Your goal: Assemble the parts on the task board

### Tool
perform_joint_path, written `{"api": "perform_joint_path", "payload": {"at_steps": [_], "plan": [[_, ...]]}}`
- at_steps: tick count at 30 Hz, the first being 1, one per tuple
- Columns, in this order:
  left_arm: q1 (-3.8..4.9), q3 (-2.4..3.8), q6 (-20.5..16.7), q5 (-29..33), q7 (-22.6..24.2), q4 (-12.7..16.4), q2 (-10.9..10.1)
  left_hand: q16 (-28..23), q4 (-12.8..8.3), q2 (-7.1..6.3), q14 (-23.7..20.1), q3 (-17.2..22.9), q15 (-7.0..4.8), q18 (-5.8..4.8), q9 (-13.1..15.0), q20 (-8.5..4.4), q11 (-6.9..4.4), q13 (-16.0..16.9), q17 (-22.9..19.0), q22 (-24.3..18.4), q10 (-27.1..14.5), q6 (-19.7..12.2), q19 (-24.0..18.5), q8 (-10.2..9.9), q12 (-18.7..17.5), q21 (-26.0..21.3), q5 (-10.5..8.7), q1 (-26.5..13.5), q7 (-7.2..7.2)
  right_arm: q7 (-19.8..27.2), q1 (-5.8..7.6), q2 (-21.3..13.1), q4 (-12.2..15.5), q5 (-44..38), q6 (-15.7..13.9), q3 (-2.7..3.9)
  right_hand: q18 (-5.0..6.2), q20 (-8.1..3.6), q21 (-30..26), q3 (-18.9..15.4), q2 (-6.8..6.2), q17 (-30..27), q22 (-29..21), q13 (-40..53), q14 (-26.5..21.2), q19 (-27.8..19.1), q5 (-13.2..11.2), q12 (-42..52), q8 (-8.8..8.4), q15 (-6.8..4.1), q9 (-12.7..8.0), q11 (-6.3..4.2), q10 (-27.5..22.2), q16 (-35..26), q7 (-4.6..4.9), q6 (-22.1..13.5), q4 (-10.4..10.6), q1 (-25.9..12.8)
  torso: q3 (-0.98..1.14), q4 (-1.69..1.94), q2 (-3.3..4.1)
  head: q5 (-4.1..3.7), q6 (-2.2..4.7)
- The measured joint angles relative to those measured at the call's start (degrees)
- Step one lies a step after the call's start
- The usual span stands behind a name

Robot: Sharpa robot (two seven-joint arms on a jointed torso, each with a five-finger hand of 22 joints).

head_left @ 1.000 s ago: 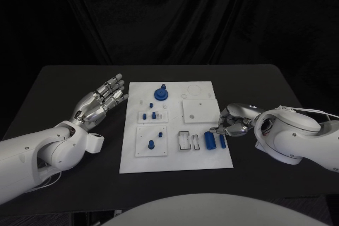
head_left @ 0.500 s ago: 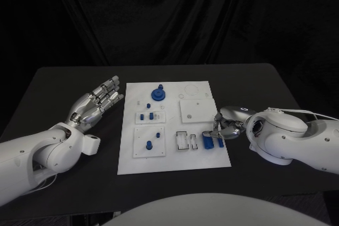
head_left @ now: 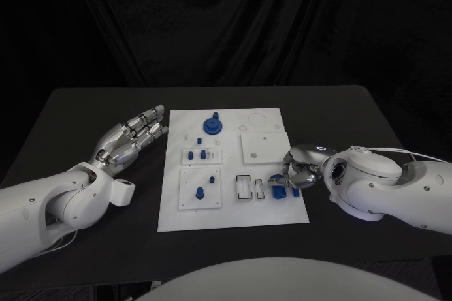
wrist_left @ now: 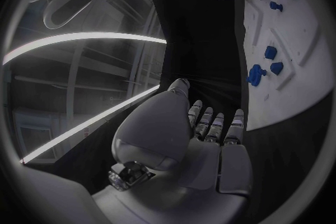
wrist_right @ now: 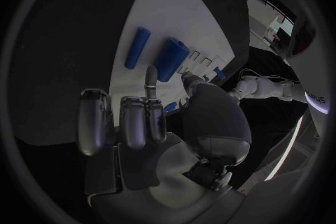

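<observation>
The white task board [head_left: 236, 213] lies mid-table. On its right part lie a thick blue cylinder [head_left: 279, 191] and a thin one [head_left: 294, 192], side by side. My right hand [head_left: 300, 172] hovers at their far ends. In the right wrist view one finger [wrist_right: 150, 77] and the thumb [wrist_right: 190, 82] reach either side of the thick cylinder's [wrist_right: 171, 57] near end, next to the thin cylinder [wrist_right: 137, 47]; I see no grip. My left hand [head_left: 132, 139] hangs beside the board's left edge, holding nothing, fingers apart. A blue round part [head_left: 213, 125] stands at the board's far end.
Small blue pegs [head_left: 196, 155] stand in a raised white block, with two more pegs [head_left: 200, 193] in the block nearer me. A raised white square [head_left: 262, 147] sits just beyond my right hand. Bare black table [head_left: 85, 111] surrounds the board.
My right hand is still at the far ends of the two blue cylinders. The left hand has stayed where it was.
</observation>
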Motion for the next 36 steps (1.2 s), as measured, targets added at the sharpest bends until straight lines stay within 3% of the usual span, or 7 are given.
{"api": "perform_joint_path", "payload": {"at_steps": [6, 9, 14, 16, 18, 21, 36], "plan": [[-0.01, 0.00, 0.8, 0.0, 0.0, -0.1, 0.1, 0.7, -0.3, 0.11, 0.3, 0.8, 0.63, 0.00, 0.1, 0.34, 0.69, 0.1, 0.1, 0.4, 0.7, 0.9, 0.3, 0.1, 1.2, 0.0, 0.35, 0.7, 0.94, 0.0, -0.47, 1.1, -0.8, -0.1, 0.9, 0.01, 0.00, 0.00, 0.0, -0.8, -0.26, 0.0, 0.0, 0.0, 0.0, 0.0, 0.0, 0.0, 0.00, -0.01, 0.1, -0.10, -0.1, 0.0, 0.00, 0.0, -0.2, -0.3, 0.02, 0.07, -0.07, -0.13, 0.00], [-0.01, 0.00, 1.2, 0.0, 0.0, -0.1, 0.1, 1.3, -0.3, 0.18, 0.7, 0.8, 1.10, 0.01, 0.1, 0.52, 0.96, 0.2, 0.2, 0.9, 1.0, 1.4, 0.5, 0.2, 1.7, 0.3, 0.35, 0.8, 1.39, -0.2, -0.73, 1.5, -1.1, -0.2, 1.6, 0.01, 0.01, 0.00, 0.0, -4.1, 1.58, 0.0, 0.0, 0.0, -0.2, 0.0, 0.0, 0.0, 0.00, -0.20, 0.4, -0.10, -0.1, 0.0, -0.20, 0.2, -0.2, -1.4, 0.04, 0.07, -0.12, -0.08, 0.00], [-0.03, 0.00, 1.7, -0.1, 0.0, -0.2, 0.2, 1.6, -0.4, -0.05, 0.8, 1.4, 1.56, 0.00, 0.2, 0.72, 0.96, 0.1, 0.3, 1.2, 1.0, 2.4, 0.7, 0.5, 2.2, 0.4, 0.63, 1.0, 2.44, -0.9, -1.11, 2.3, -1.9, -0.2, 3.2, 0.01, 0.01, 0.00, 0.0, -4.6, 2.83, 0.0, 0.0, 0.0, -0.2, 0.0, 0.0, 0.0, 0.00, -0.20, 0.7, -0.10, -0.1, 0.0, -0.20, 0.2, -0.2, -0.2, 0.07, 0.07, -0.15, -0.02, 0.00], [-0.04, 0.00, 1.9, -0.1, 0.0, -0.3, 0.3, 1.7, -0.3, 0.09, 0.8, 1.6, 1.62, 0.00, 0.3, 0.72, 0.95, 0.2, 0.3, 1.4, 1.0, 3.0, 0.7, 0.5, 2.3, 0.6, 0.63, 1.3, 3.02, -1.1, -1.22, 2.6, -2.1, -0.2, 3.7, 0.07, 0.01, 0.00, 0.0, -4.4, 4.27, 0.0, 0.0, 0.0, -0.2, 0.0, 3.0, 0.0, -0.06, -0.20, 1.3, -0.10, -0.1, 0.0, -0.28, 0.3, -0.3, 1.3, 0.08, 0.05, -0.17, 0.07, 0.00], [-0.06, 0.00, 2.1, -0.1, 0.0, -0.4, 0.4, 2.0, -0.5, -0.03, 1.1, 1.7, 1.83, 0.00, 0.3, 0.86, 0.95, 0.2, 0.3, 1.6, 1.0, 3.6, 0.9, 0.7, 2.3, 0.6, 0.63, 1.5, 3.59, -1.1, -1.28, 3.1, -2.2, -0.3, 4.1, 0.21, 0.01, 0.00, 0.0, -3.4, 4.40, 0.0, 0.0, 0.0, -0.2, 0.0, 9.4, 0.0, -0.56, -0.20, 1.5, -0.10, -0.1, -0.1, -0.08, 0.5, -0.5, 3.9, 0.09, 0.03, -0.18, 0.16, 0.00], [-0.12, 0.00, 2.4, -0.1, 0.0, -0.5, 0.5, 2.4, -0.5, -0.03, 1.2, 2.1, 2.02, -0.01, 0.4, 0.70, 0.95, 0.2, 0.4, 1.8, 1.0, 4.1, 1.1, 0.9, 2.5, 0.7, 0.63, 1.5, 4.05, -1.2, -1.30, 3.7, -2.5, -0.4, 4.4, 0.37, 0.01, 0.00, -0.2, -2.6, 4.38, 0.0, 0.0, 0.0, -0.2, 0.0, 15.3, 0.0, -1.03, -0.20, 1.9, -0.09, -0.1, -0.3, -0.09, 0.5, -0.7, 6.2, 0.10, -0.02, -0.19, 0.16, 0.00], [-0.33, 0.00, 3.4, -0.1, 0.0, -0.8, 0.5, 3.1, -0.6, -0.26, 1.5, 2.5, 2.74, -0.01, 0.5, 0.91, 1.11, 0.2, 0.5, 2.2, 1.1, 4.8, 1.3, 1.1, 3.0, 0.9, 0.63, 1.7, 4.36, 0.2, -1.62, 3.7, -2.6, 0.9, 2.2, 0.36, 0.01, -0.41, -0.2, -1.7, 0.96, 0.0, 0.0, 0.0, -0.2, 0.0, 30.9, 0.0, -1.58, -0.57, 3.8, -0.68, -0.1, -0.5, -0.31, 0.7, -0.1, 11.5, 0.07, -0.04, -0.21, 0.79, 0.00]]}}
